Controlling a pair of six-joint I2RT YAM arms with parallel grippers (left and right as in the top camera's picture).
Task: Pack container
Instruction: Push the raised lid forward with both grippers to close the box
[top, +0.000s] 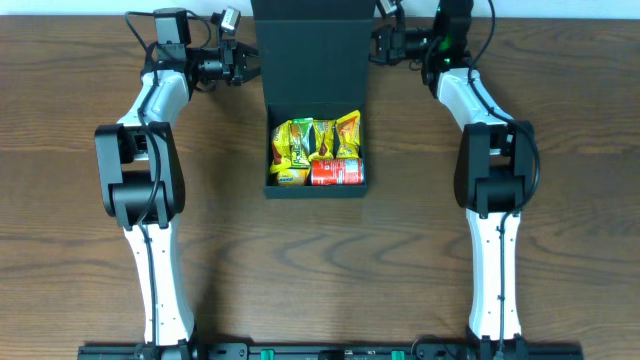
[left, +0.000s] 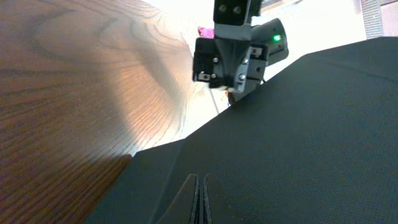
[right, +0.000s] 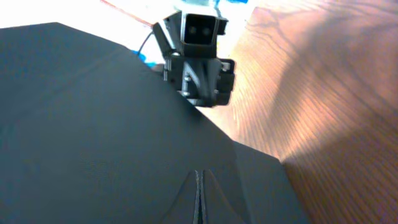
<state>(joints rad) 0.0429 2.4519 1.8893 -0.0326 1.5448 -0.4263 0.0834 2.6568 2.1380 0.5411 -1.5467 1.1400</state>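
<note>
The container (top: 315, 190) is sitting on the wooden table (top: 80, 250), in the middle of the far half, between the two arms. Its lid (top: 310, 50) is standing open, the flap reaching away from the box toward the far edge of the table. Inside the box, yellow snack packets (top: 300, 140) are lying packed side by side. A red can (top: 335, 172) is resting on its side along the near wall, touching the packets.

The left gripper (top: 248, 68) is reaching in at the lid's left edge. The right gripper (top: 380, 42) is doing the same at the right edge, a little farther back. The two are facing each other across the flap. From either wrist camera the black lid is filling most of the view, slanting across it, and the other arm's gripper is showing just beyond the flap's far edge, with bare wood to one side.

The left pincer is looking narrow: its fingers (left: 188, 199) are pressing together with only a thin seam between them, low in its own camera's view and right against the dark flap. The right pincer is showing the same, its two fingers (right: 189, 199) meeting in a fine line. With black fingers over a black lid, I cannot tell whether either pair is touching the flap or has any of it caught between the tips.
</note>
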